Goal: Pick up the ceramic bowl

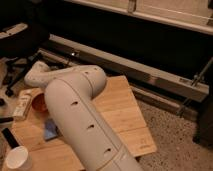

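i see only an edge of the ceramic bowl (39, 103) beside my arm (80, 115) on the wooden table (120, 112); gripper hidden; glossy, brittle, probably slippery, so i'd pinch its rim.

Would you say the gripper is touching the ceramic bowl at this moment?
Cannot tell. In the camera view the arm hides the gripper, which lies somewhere behind it near the table's left side, and only an orange sliver of the ceramic bowl shows.
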Motion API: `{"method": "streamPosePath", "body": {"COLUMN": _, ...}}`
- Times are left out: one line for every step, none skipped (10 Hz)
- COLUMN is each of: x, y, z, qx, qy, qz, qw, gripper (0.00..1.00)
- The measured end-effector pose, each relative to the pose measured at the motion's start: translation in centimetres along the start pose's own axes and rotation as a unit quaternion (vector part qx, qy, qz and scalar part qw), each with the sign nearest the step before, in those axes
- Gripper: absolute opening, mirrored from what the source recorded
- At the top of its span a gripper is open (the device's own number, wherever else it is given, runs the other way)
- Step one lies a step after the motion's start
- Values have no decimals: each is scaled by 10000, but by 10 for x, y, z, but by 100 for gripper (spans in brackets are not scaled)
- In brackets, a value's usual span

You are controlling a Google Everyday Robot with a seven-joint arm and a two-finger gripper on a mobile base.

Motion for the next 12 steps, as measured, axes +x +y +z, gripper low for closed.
{"method": "streamPosePath", "body": {"x": 6, "y": 2, "z": 5, "qx": -56, "qy": 75, "qz": -42, "qw": 9999, "gripper": 41}}
{"method": "streamPosePath", "body": {"x": 13, "y": 8, "z": 8, "qx": -144, "qy": 161, "qz": -135, "qw": 9997, "gripper": 30}}
{"method": "streamPosePath", "body": {"x": 17, "y": 13, "z": 9, "qx": -213, "qy": 237, "qz": -244, "qw": 9992, "gripper": 20}}
{"method": "streamPosePath", "body": {"x": 22, "y": 15, "z": 7, "qx": -252, "qy": 349, "qz": -331, "qw": 9985, "gripper": 9}}
{"method": "streamPosePath", "body": {"x": 27, "y": 17, "z": 4, "qx": -278, "qy": 454, "qz": -360, "qw": 9979, "gripper": 2}}
{"method": "streamPosePath", "body": {"x": 30, "y": 19, "z": -5, "qx": -298, "qy": 543, "qz": -354, "qw": 9975, "gripper": 0}}
{"method": "streamPosePath", "body": {"x": 32, "y": 20, "z": -15, "qx": -322, "qy": 573, "qz": -309, "qw": 9974, "gripper": 0}}
{"method": "streamPosePath", "body": {"x": 31, "y": 18, "z": -30, "qx": -343, "qy": 522, "qz": -218, "qw": 9978, "gripper": 0}}
{"method": "streamPosePath", "body": {"x": 28, "y": 13, "z": -46, "qx": -383, "qy": 418, "qz": -115, "qw": 9983, "gripper": 0}}
{"method": "streamPosePath", "body": {"x": 24, "y": 9, "z": -64, "qx": -487, "qy": 243, "qz": 12, "qw": 9985, "gripper": 0}}
{"method": "streamPosePath", "body": {"x": 21, "y": 1, "z": -80, "qx": -661, "qy": 6, "qz": 192, "qw": 9976, "gripper": 0}}
{"method": "streamPosePath", "body": {"x": 18, "y": -6, "z": -90, "qx": -777, "qy": -144, "qz": 313, "qw": 9964, "gripper": 0}}
